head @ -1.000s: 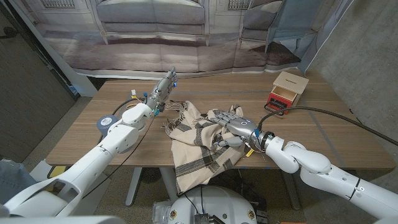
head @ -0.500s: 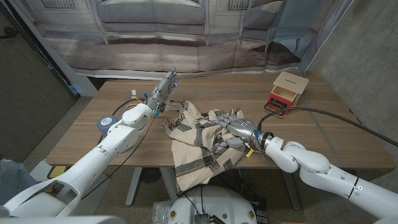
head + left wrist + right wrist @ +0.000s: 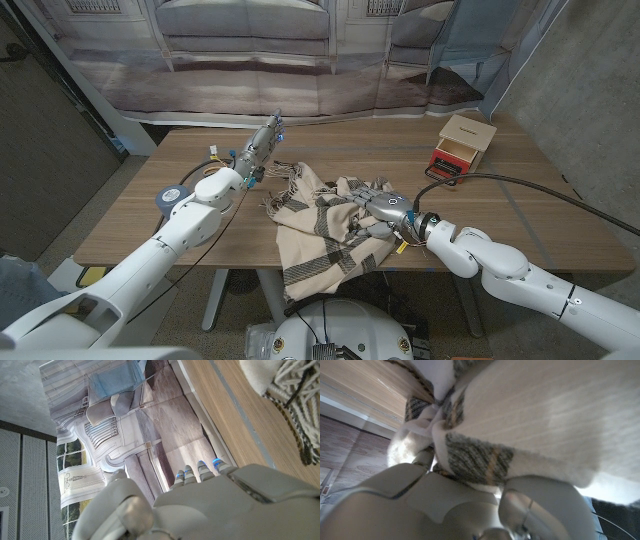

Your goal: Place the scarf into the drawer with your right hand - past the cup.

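Materials: cloth scarf, wood table, plastic-shelled hands.
Scarf [image 3: 322, 225] soft woven cloth, cream with dark plaid stripes, fuzzy matt nap, stringy fringe at the edge. Table [image 3: 150, 215] smooth wood-grain top, low sheen. Right hand [image 3: 381, 207] and left hand [image 3: 262, 143] grey smooth casing, slight gloss. Drawer [image 3: 458, 143] matt pale wood box, red front.

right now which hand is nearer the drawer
Right. The right hand is starting to close on the scarf mid-table, diagonally in front of the drawer at the far right corner. The left hand is farther off, beyond the scarf's far left edge.
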You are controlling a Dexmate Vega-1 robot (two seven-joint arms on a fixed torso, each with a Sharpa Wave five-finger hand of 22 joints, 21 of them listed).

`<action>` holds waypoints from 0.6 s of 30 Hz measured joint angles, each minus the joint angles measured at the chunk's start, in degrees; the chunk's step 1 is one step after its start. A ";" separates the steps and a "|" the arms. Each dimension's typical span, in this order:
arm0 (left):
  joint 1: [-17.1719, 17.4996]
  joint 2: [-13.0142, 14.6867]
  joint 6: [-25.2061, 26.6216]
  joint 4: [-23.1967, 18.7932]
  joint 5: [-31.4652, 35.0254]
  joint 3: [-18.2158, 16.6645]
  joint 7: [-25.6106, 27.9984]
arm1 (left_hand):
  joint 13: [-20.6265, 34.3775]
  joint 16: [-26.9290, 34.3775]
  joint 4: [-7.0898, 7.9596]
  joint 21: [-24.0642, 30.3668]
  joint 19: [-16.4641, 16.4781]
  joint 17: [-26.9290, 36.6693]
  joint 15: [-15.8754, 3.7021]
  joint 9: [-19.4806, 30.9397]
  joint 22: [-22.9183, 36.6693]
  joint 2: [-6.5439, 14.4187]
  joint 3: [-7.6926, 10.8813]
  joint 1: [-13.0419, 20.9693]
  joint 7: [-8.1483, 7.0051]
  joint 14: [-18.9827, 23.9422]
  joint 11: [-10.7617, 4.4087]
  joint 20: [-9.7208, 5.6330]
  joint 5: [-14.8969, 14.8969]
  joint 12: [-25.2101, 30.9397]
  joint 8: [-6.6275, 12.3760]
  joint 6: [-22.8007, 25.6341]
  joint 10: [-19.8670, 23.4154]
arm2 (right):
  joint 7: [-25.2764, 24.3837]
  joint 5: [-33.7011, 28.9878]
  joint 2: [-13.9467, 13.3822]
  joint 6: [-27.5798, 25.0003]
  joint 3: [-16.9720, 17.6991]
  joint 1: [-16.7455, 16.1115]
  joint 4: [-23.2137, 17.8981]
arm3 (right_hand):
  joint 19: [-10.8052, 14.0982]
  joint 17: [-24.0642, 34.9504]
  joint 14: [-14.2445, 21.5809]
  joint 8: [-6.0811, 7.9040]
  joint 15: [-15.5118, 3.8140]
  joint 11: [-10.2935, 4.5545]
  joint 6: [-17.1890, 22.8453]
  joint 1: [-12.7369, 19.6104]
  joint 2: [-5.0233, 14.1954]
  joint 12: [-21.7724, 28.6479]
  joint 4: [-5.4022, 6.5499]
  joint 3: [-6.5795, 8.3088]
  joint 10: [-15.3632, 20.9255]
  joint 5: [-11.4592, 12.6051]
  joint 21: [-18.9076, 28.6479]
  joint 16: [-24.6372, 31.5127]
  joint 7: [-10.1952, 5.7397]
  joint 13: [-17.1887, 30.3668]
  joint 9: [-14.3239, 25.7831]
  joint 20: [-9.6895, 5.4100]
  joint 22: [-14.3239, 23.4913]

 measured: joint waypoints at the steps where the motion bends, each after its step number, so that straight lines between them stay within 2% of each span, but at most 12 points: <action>1: 0.12 0.09 0.06 -0.16 -0.02 -0.06 0.07 | 0.00 0.00 0.00 0.00 0.00 0.00 0.00 0.00 0.00 0.00 0.00 0.00 0.00 0.00 0.00 0.00 0.00 0.00 0.00 0.00 0.00 | 0.08 -0.32 0.00 -0.16 -0.11 0.10 0.03 | 1.20 0.06 1.04 0.22 -0.53 -0.14 0.57 1.04 0.00 0.18 0.14 0.15 0.39 -0.07 0.24 0.26 -0.06 0.00 0.00 -0.58 0.01; 6: 0.34 0.25 0.08 -0.45 -0.07 -0.17 0.25 | 0.00 0.00 0.24 0.00 0.00 0.00 0.00 0.00 0.00 0.00 -0.24 0.00 -0.22 0.00 0.00 0.00 0.00 0.00 0.00 0.22 0.00 | 0.33 -0.81 0.04 -0.47 -0.35 0.38 0.08 | 7.53 0.42 7.03 0.89 -2.75 -0.42 3.86 3.55 -0.20 1.16 0.61 0.24 3.15 -1.11 1.47 1.48 -0.74 0.28 0.29 -3.84 0.03; 10: 0.46 0.32 0.08 -0.59 -0.12 -0.23 0.28 | 0.00 0.00 0.24 0.00 0.20 0.00 0.00 0.00 0.00 0.22 -0.24 0.22 -0.31 0.00 0.00 0.20 0.00 0.00 0.00 0.31 0.00 | 0.56 -0.90 0.14 -0.64 -0.48 0.62 0.13 | 10.72 0.68 10.93 2.02 -4.25 -1.13 7.82 4.61 0.29 2.50 1.24 0.10 6.70 -1.95 1.81 2.05 -1.61 0.30 0.29 -6.85 0.28; 16: 0.45 0.32 0.10 -0.56 -0.21 -0.24 0.19 | 0.00 0.00 0.24 0.00 0.20 0.00 0.00 0.00 0.00 0.22 -0.24 0.22 -0.31 0.00 0.00 0.20 0.00 0.00 0.00 0.31 0.00 | 1.29 -0.91 0.48 -0.92 -0.69 1.12 0.29 | 15.94 1.21 15.88 4.20 -4.72 -1.65 15.71 6.01 1.36 3.78 1.73 0.16 10.29 -2.98 3.20 2.72 -2.20 0.68 0.68 -10.84 0.32; 18: 0.42 0.30 0.12 -0.44 -0.24 -0.24 0.11 | 0.00 0.00 0.24 0.00 0.20 0.00 0.00 0.00 0.00 0.22 -0.24 0.22 -0.31 0.00 0.00 0.20 0.00 0.00 0.00 0.31 0.00 | 1.51 -0.91 0.62 -1.05 -0.77 1.26 0.33 | 17.29 1.56 17.67 5.07 -4.77 -1.76 18.56 6.55 1.90 4.30 1.88 0.28 11.45 -3.56 3.46 3.13 -2.31 0.81 0.94 -11.76 0.45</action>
